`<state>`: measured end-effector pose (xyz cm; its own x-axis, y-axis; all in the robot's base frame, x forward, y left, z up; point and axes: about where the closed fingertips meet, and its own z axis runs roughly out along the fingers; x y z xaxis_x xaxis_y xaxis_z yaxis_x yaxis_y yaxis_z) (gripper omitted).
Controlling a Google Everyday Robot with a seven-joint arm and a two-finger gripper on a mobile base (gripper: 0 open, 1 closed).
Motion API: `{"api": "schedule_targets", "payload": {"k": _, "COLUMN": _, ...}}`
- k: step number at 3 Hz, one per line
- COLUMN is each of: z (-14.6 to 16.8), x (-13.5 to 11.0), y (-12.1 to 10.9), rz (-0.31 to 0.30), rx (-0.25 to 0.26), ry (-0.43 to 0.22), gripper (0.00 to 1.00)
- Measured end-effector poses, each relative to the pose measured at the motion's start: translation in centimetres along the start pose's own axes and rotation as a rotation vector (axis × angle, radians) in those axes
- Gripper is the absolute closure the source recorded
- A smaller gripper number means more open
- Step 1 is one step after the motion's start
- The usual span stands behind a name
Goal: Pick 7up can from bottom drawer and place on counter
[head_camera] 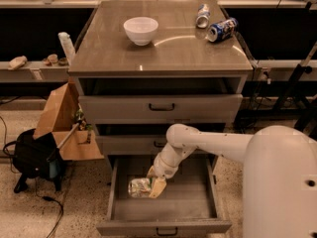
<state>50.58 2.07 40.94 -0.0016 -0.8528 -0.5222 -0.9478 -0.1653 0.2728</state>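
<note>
The bottom drawer point(124, 213) stands pulled open at the foot of the grey cabinet. The 7up can point(139, 187), pale silver with green marks and dented, lies on its side over the drawer's left half. My gripper point(151, 185) reaches down into the drawer from the white arm and is shut on the can's right end. The counter point(178, 46) is the glossy grey-brown top of the cabinet, well above the gripper.
On the counter stand a white bowl point(140, 30), a silver can point(202, 15) and a blue can point(221, 29) lying at the back right. A cardboard box point(63, 118) and a black bag point(30, 155) sit on the floor left of the cabinet.
</note>
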Motion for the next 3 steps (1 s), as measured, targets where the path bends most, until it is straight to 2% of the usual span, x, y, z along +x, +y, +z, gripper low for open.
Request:
{"api": "schedule_targets", "payload": {"k": 1, "z": -2.3, "x": -1.7, "y": 2.6, "rz": 0.011, "rx": 0.097, "ry": 0.061, "gripper": 1.00}}
{"api": "schedule_targets", "payload": {"k": 2, "z": -3.9, "x": -3.0, "y": 4.3, "rz": 0.017, "rx": 0.162, "ry": 0.107, "gripper": 1.00}}
{"api": "schedule_targets", "payload": {"k": 3, "z": -6.3, "x": -4.4, "y": 4.6, "rz": 0.037, "rx": 0.250, "ry": 0.159, "gripper": 1.00}}
